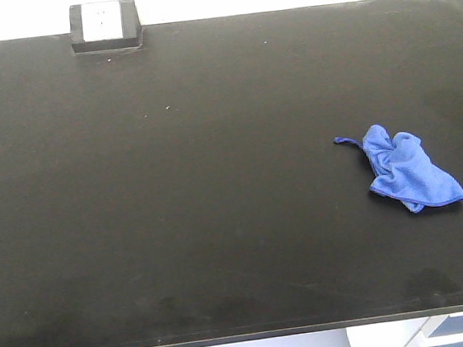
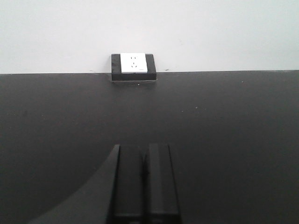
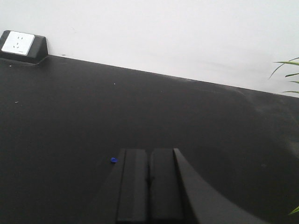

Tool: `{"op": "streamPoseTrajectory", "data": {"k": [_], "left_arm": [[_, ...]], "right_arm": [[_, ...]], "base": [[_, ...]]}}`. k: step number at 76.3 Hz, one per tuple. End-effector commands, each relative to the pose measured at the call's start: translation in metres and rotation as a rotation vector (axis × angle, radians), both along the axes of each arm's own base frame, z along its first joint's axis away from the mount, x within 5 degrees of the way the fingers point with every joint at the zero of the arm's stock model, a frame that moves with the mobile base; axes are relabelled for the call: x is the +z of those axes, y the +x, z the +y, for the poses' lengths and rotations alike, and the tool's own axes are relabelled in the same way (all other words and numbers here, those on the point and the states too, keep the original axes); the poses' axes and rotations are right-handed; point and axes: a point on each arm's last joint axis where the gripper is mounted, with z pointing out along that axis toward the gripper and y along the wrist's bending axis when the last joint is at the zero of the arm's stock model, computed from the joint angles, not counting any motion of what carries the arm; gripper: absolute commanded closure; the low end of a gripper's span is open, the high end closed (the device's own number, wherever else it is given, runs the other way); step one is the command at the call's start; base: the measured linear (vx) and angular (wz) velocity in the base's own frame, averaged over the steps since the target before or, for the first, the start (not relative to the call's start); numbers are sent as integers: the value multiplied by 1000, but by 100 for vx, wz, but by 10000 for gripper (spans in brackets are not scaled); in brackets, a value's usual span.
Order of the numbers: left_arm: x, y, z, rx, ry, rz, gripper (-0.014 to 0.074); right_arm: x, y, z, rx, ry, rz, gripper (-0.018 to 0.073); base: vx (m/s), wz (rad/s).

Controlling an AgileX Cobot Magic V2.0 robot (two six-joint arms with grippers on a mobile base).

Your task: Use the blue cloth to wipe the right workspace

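front view overhead – low wrist views toward socket box (image 2: pixel 133 64)

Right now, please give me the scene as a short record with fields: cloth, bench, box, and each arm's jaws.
cloth: blue cloth, crumpled, lying free on the right side
bench: right workspace, matte black
box: black box with white face, back edge, left
left gripper: jaws shut, holding nothing
right gripper: jaws shut, holding nothing

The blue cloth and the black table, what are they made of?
The blue cloth looks like soft, fuzzy microfibre: it crumples into folds and has a stitched edge. The black table looks hard, smooth and matte, maybe laminate or resin; I can't tell exactly.
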Motion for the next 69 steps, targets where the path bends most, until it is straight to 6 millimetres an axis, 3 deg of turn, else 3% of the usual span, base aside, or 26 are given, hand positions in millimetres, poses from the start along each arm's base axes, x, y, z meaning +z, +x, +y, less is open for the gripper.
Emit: {"op": "streamPoseTrajectory", "data": {"k": [1,13,20,44,69], "left_arm": [[17,-1,1,9,-14,-125,603],[17,-1,1,9,-14,-125,603],[17,-1,1,9,-14,-125,603],[17,-1,1,9,-14,-125,603],[17,-1,1,9,-14,-125,603]], "right_arm": [[15,0,-2,-16,-34,-107,566],[8,-7,-5,-52,-23,-200,566],[-13,-10,-6,-59,-2,-288,566],[-130,-26,-4,-47,102,-443,566],[-135,-31,-5,-58,110,-391,566]], "base": [[0,0],[0,0],[0,0],[0,0],[0,0]]}}
